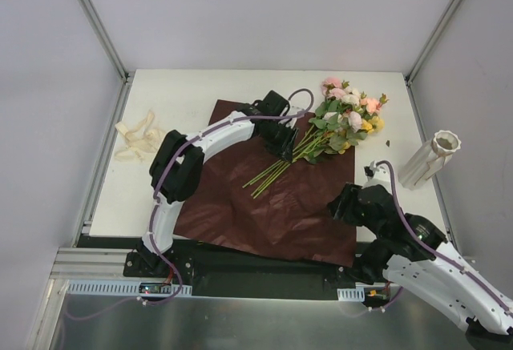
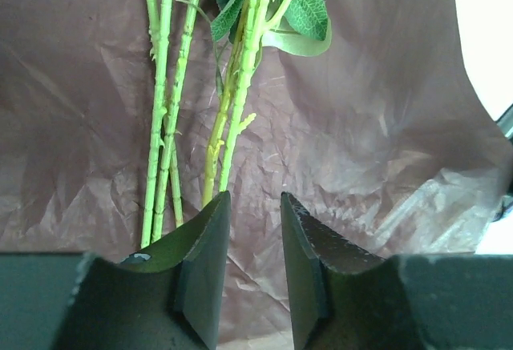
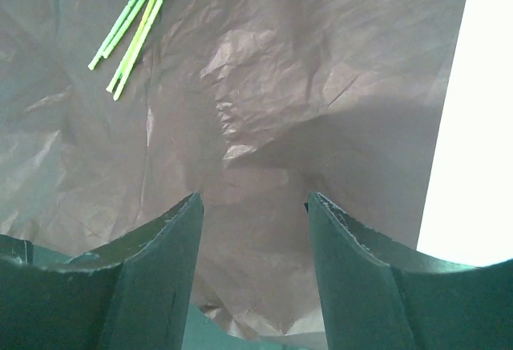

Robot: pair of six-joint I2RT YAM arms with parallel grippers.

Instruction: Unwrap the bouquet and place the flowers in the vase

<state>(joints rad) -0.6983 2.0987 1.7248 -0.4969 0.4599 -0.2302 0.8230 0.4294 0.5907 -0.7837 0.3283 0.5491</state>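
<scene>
The maroon wrapping paper [image 1: 264,206] lies spread flat on the table. The flowers [image 1: 345,118] lie on it, pink, cream and yellow heads at the back right, green stems [image 1: 276,166] pointing to the near left. My left gripper [image 1: 284,146] hovers over the stems. In the left wrist view the stems [image 2: 164,110] run just past the left fingertip, and the left gripper [image 2: 255,198] stands narrowly open with only paper in its gap. My right gripper [image 3: 254,198] is open over the paper's right part [image 3: 264,86]. The white ribbed vase [image 1: 433,156] stands at the right.
A loose cream ribbon [image 1: 140,138] lies at the table's left edge. Bare white table [image 3: 473,126] shows right of the paper. Metal frame posts rise at the table's back corners. The stem ends [image 3: 132,26] show far off in the right wrist view.
</scene>
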